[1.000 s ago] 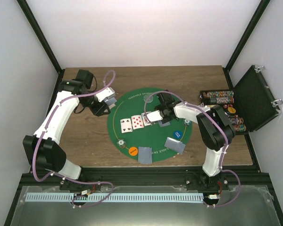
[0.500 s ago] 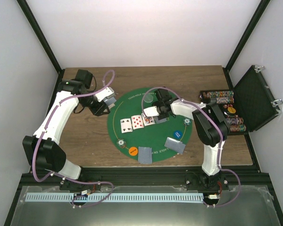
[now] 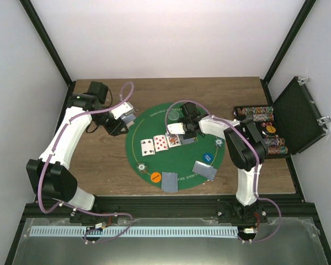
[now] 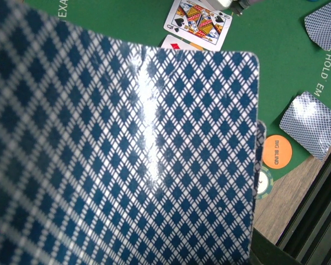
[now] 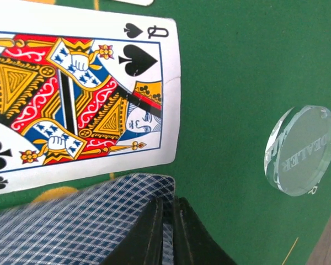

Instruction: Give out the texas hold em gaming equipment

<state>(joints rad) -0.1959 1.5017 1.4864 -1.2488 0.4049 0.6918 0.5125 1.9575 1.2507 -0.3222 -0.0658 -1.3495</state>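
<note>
Laid on mat [image 3: 182, 160]: three face-up cards [image 3: 161, 142], two hole-card pairs [image 3: 169, 181], blind discs [image 3: 155, 177], dealer button [image 5: 300, 150]. Face-down card [image 5: 71, 232] clamped in right jaws (by queen of spades [image 5: 71, 99]), deck [image 4: 121, 154] clamped in left jaws at mat's left edge. Poker chips [image 3: 256, 115] judged partly distributed, rest in case [image 3: 298, 118].

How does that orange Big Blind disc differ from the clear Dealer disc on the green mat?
The orange Big Blind disc is opaque; the clear Dealer disc is see-through, green showing through it. The orange disc reads BIG BLIND, the clear one DEALER. The orange disc sits at the near edge of the green mat; the clear one lies toward its far side. Both are round and lie flat on the mat.
</note>
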